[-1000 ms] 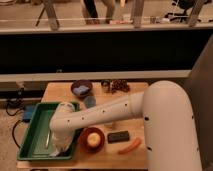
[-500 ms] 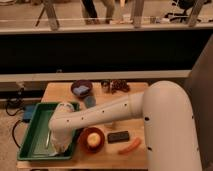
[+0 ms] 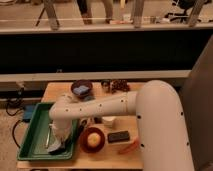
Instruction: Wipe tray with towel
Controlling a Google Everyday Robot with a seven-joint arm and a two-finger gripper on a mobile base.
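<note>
A green tray (image 3: 36, 134) lies on the left part of the wooden table (image 3: 125, 152). My white arm reaches from the right across the table and bends down into the tray. My gripper (image 3: 56, 145) is at the tray's near right corner, down on a light grey towel (image 3: 54, 146) that moves along with it. The arm's wrist covers most of the towel and the gripper.
A dark bowl with a blue sponge (image 3: 81, 89) stands at the back. A brown bowl with a yellow round thing (image 3: 93, 139), a white cup (image 3: 108, 121), a black bar (image 3: 119, 136) and an orange carrot-like thing (image 3: 129, 147) lie right of the tray. A rail runs behind.
</note>
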